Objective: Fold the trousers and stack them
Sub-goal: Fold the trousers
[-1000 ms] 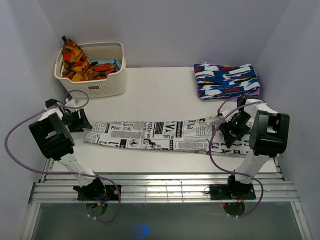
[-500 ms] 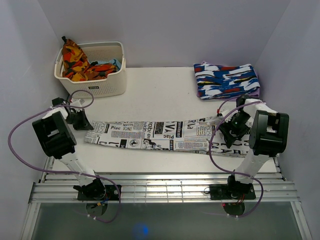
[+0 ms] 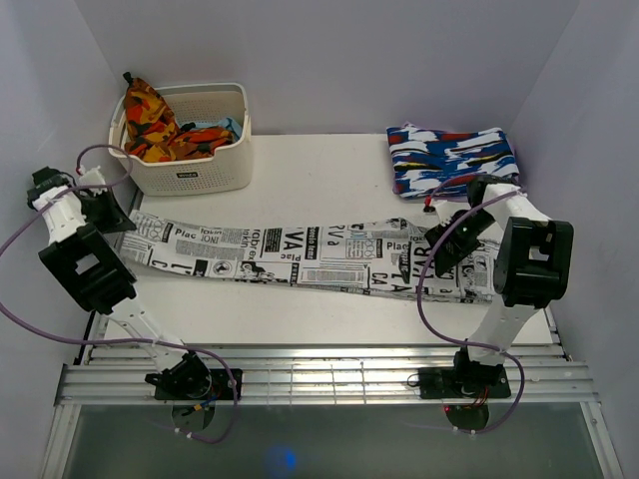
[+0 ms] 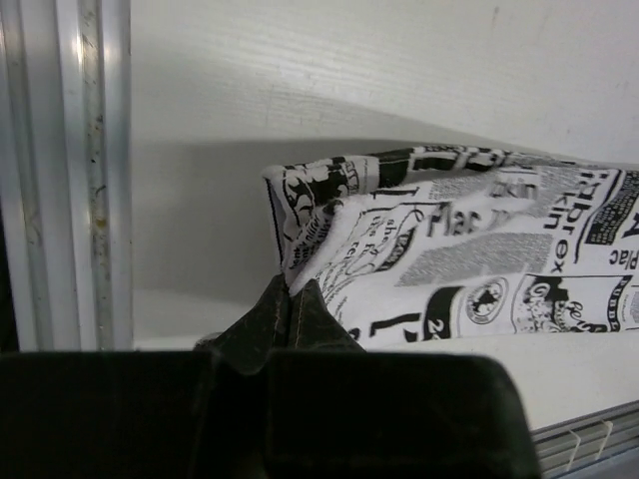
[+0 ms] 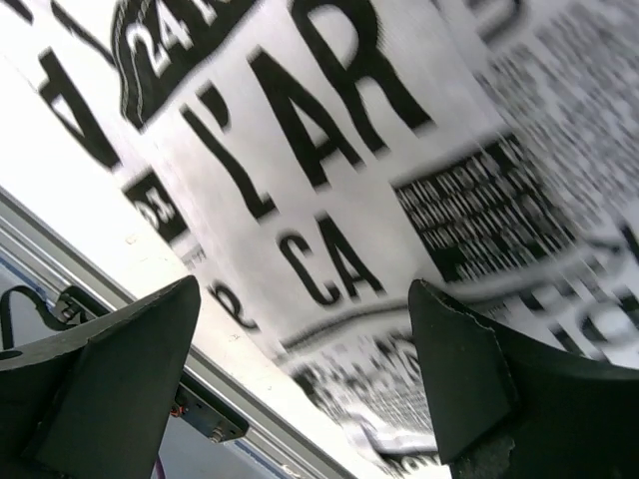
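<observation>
The trousers (image 3: 300,254), white with black newspaper print, lie stretched in a long band across the table. My left gripper (image 3: 112,218) is at their far left end. In the left wrist view it (image 4: 290,297) is shut on the end of the trousers (image 4: 449,269), and the pinched corner stands up from the table. My right gripper (image 3: 444,249) hovers over the right part of the trousers. In the right wrist view it (image 5: 305,344) is open, both fingers (image 5: 130,379) wide apart above the blurred print of the trousers (image 5: 329,150), holding nothing.
A white basket (image 3: 190,178) with an orange-red-yellow cloth (image 3: 150,120) stands at the back left. A folded blue-white-red garment (image 3: 454,160) lies at the back right. A metal rail (image 3: 319,374) runs along the table's near edge. Walls close in on both sides.
My left gripper has shut on the trousers' left end and drawn it left and toward the back, so the whole band has slid leftward. The right gripper has shifted a little, still open.
</observation>
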You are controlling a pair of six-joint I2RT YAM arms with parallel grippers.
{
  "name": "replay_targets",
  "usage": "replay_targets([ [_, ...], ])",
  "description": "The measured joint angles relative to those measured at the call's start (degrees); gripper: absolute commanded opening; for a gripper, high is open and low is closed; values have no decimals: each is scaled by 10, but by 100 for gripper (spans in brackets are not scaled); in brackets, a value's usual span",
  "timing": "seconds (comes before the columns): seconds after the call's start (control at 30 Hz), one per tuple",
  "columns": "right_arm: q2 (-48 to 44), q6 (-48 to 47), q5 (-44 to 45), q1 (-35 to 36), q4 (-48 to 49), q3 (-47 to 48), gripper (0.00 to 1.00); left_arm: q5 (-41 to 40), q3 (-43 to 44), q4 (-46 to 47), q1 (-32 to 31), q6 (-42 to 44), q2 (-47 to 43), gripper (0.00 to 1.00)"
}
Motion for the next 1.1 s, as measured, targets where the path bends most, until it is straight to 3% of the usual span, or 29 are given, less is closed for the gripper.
replay_targets([
  [0.23,-9,-4,-22,-14,-30,51,90,42,28,-33,-35,1,-17,0],
  [0.7,6,-7,33,-80,-27,17,91,129,-65,10,-339,-158,-78,0],
  [1.1,6,-2,64,-90,-13,14,91,63,-134,187,-548,-320,-76,0],
])
